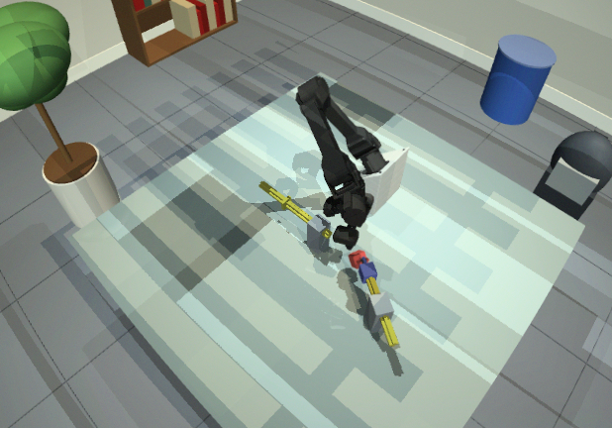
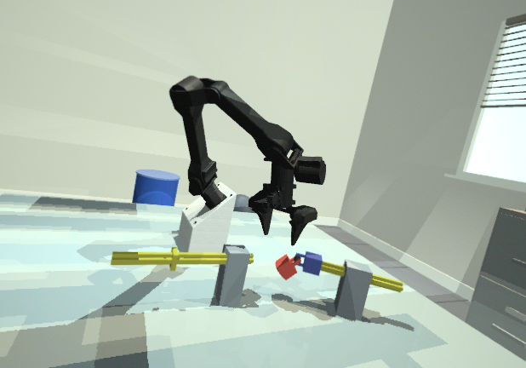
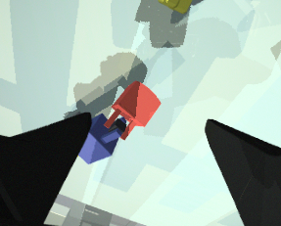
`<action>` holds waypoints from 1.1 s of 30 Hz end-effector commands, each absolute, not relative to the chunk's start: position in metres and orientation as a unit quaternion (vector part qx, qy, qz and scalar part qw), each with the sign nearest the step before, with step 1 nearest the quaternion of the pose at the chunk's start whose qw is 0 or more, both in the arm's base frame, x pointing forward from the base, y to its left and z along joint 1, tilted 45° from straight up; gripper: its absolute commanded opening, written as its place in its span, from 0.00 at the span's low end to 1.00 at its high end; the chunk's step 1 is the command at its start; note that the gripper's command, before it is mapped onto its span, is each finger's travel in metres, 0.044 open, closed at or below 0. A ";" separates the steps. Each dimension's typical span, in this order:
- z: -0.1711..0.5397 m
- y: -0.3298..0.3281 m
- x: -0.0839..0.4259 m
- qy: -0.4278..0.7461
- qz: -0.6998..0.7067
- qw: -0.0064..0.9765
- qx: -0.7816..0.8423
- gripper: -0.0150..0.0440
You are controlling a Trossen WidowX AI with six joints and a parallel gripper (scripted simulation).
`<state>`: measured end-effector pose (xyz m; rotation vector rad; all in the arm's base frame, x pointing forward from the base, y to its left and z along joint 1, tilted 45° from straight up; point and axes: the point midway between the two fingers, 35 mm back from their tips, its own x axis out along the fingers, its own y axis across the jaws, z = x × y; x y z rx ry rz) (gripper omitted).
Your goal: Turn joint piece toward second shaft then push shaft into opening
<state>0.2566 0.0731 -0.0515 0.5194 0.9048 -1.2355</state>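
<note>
The red joint piece [image 1: 357, 259] [image 2: 286, 267] [image 3: 141, 104] hangs on dark hinges from the blue piece [image 1: 367, 271] [image 2: 312, 263] [image 3: 99, 146]. It is tilted in the exterior view; its opening is not clearly visible. The blue piece is on the end of the first yellow shaft [image 1: 389, 332] [image 2: 386, 283], held by a grey block [image 1: 381, 307] [image 2: 354, 290]. The second yellow shaft [image 1: 297, 209] [image 2: 145, 258] passes through another grey block [image 1: 318, 233] [image 2: 233, 275]; its short end stands apart from the red piece. My gripper [image 2: 279, 238] [image 3: 148, 120] is open and empty above the red piece.
The collar [image 1: 285, 202] [image 2: 174, 258] on the second shaft stands well out from its block, on the side away from the red piece. The white robot base [image 1: 391, 181] [image 2: 208, 232] is behind the blocks. A blue bin [image 1: 517, 79] [image 2: 156, 187] stands farther back.
</note>
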 end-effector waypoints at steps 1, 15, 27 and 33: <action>-0.051 0.070 0.255 0.368 -0.576 0.670 0.290 1.00; -0.053 0.066 0.254 0.238 -0.628 0.580 0.461 1.00; -0.060 0.059 0.256 0.214 -0.634 0.560 0.489 1.00; -0.086 0.035 0.257 0.214 -0.634 0.560 0.489 1.00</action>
